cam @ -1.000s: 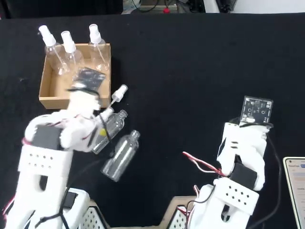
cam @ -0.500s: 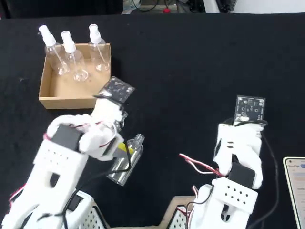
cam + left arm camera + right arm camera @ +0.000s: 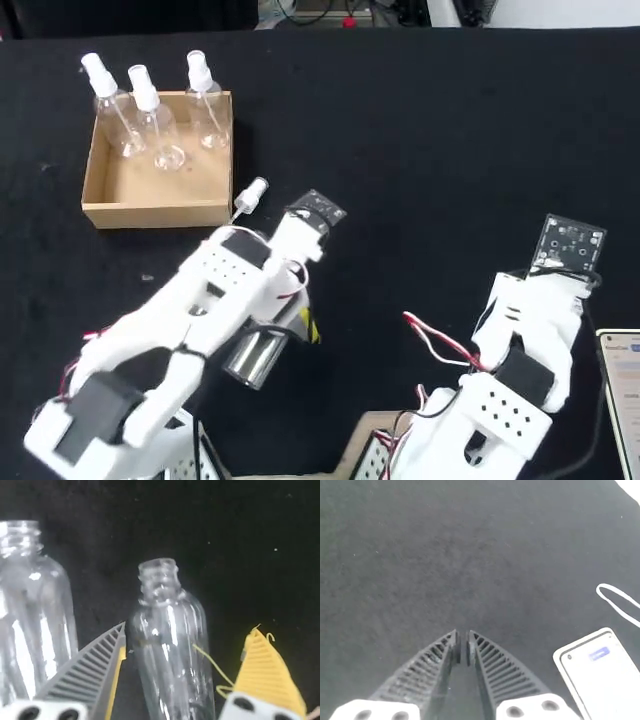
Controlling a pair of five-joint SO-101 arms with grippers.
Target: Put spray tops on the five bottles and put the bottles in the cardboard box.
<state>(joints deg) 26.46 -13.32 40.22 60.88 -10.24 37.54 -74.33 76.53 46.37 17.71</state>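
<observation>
Two clear uncapped bottles lie side by side on the black table. My left gripper [image 3: 189,630] stands open around one bottle [image 3: 170,645], its grey finger [image 3: 95,670] and yellow finger [image 3: 262,672] on either side of the body; the second bottle [image 3: 30,605] lies just outside the grey finger. From above, my left arm [image 3: 240,290] covers both, and just a bottle base [image 3: 255,355] sticks out. A loose spray top [image 3: 250,195] lies beside the cardboard box [image 3: 110,212], which holds three capped bottles [image 3: 150,110]. My right gripper [image 3: 462,645] is shut and empty above bare table.
A phone [image 3: 600,672] and a white cable loop [image 3: 620,600] lie at the table's right edge near my right arm [image 3: 530,330]. The black table's middle and far right are open cloth.
My left arm has swung away from the box's front, to the right and down over the two bottles, uncovering the loose spray top. My right arm has shifted slightly to the right.
</observation>
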